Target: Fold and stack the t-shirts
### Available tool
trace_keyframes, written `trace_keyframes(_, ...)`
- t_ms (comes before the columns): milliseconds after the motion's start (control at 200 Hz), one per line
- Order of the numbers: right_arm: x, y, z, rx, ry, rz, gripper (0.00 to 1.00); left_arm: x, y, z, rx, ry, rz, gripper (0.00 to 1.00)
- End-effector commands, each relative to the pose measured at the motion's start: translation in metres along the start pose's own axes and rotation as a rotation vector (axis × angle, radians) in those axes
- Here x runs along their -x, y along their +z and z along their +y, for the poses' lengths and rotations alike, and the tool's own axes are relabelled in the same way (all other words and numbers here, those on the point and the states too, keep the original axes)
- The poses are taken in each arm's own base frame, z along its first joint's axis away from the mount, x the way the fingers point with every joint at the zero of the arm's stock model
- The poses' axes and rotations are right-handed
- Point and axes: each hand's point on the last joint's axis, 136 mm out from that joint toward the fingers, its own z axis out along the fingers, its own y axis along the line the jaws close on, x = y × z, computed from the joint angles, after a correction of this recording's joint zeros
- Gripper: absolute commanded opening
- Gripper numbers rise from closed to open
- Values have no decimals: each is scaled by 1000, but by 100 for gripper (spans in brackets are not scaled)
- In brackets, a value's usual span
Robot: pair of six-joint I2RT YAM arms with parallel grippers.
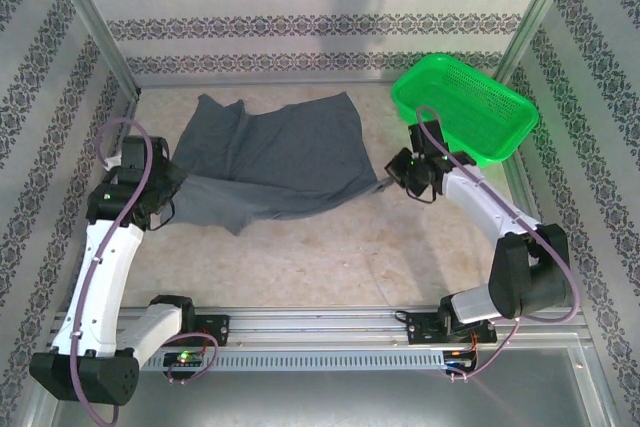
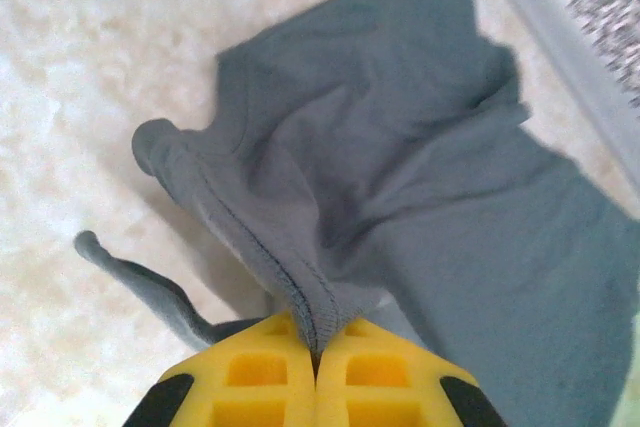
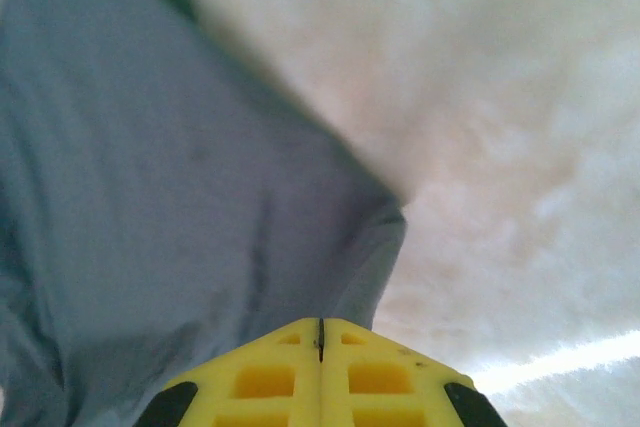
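Slate-grey t-shirt (image 1: 270, 152): thin, likely limp; take it by its hems. Your left gripper (image 2: 318, 352) and right gripper (image 3: 320, 332) both clamp its fabric.

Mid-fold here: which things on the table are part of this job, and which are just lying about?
Job: grey t-shirt, its edge pinched in the left gripper, its right corner in the right gripper.
Lying about: green basket, at the far right corner.
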Motion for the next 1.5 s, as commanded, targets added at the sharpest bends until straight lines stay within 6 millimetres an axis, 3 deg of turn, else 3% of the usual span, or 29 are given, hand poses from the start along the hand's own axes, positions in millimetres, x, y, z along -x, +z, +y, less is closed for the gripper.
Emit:
trace_keyframes(0, -11, -15, 17, -43, -257, 27, 0, 33, -28, -1, 29, 22, -131, 0)
trace_keyframes(50, -30, -16, 26, -46, -358, 71, 0, 40, -37, 10, 77, 23, -173, 0)
trace_keyframes(130, -80, -8, 35, -52, -528, 203, 0, 42, -44, 30, 149, 29, -218, 0)
trace_keyframes(295, -208, 17, 39, 13, -848, 540, 0, 22, -36, 55, 211, 56, -179, 0)
trace_keyframes(365, -231, 21, 41, 75, -827, 602, 23, 13, -29, 59, 213, 62, -148, 0)
trace_keyframes(415, -224, 23, 41, 93, -768, 563, 37, 9, -25, 60, 216, 65, -136, 0)
trace_keyframes(460, -211, 23, 37, 90, -697, 514, 43, 7, -22, 61, 219, 69, -126, 0)
trace_keyframes(615, -154, 40, 2, -14, -411, 375, 43, 1, -13, 59, 209, 73, -101, 0)
trace_keyframes(749, -119, 63, -4, -56, -309, 310, 42, -1, -9, 58, 202, 69, -91, 0)
trace_keyframes(814, -115, 78, -3, -72, -285, 332, 40, -1, -9, 57, 201, 73, -90, 0)
trace_keyframes(959, -126, 102, 5, -67, -281, 391, 35, 0, -11, 57, 202, 79, -94, 0)
trace_keyframes(1219, -133, 126, 13, -95, -289, 397, 25, -2, -10, 58, 197, 81, -91, 0)
trace_keyframes(1359, -131, 130, 28, -81, -308, 397, 22, -2, -9, 56, 191, 79, -87, 0)
trace_keyframes(1494, -126, 128, 24, -140, -327, 385, 0, -2, -8, 53, 181, 73, -87, 0)
